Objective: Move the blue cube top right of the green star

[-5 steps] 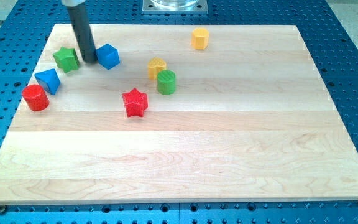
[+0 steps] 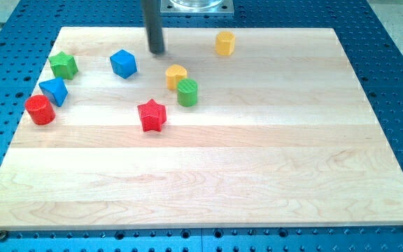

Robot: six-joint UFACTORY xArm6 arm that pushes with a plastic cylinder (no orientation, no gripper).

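The blue cube [image 2: 123, 64] sits on the wooden board at the upper left. The green star [image 2: 64, 65] lies to its left, near the board's left edge, at about the same height in the view. My tip [image 2: 157, 51] is up and to the right of the blue cube, apart from it, near the board's top edge.
A blue triangular block [image 2: 54, 91] and a red cylinder [image 2: 40, 110] lie below the green star. A yellow block [image 2: 176, 75], a green cylinder [image 2: 187, 92] and a red star [image 2: 152, 115] cluster mid-board. A yellow cylinder [image 2: 224, 43] stands near the top.
My tip moved from between the green star and the blue cube up and to the right. The green star shifted slightly left. The blue cube stayed about where it was.
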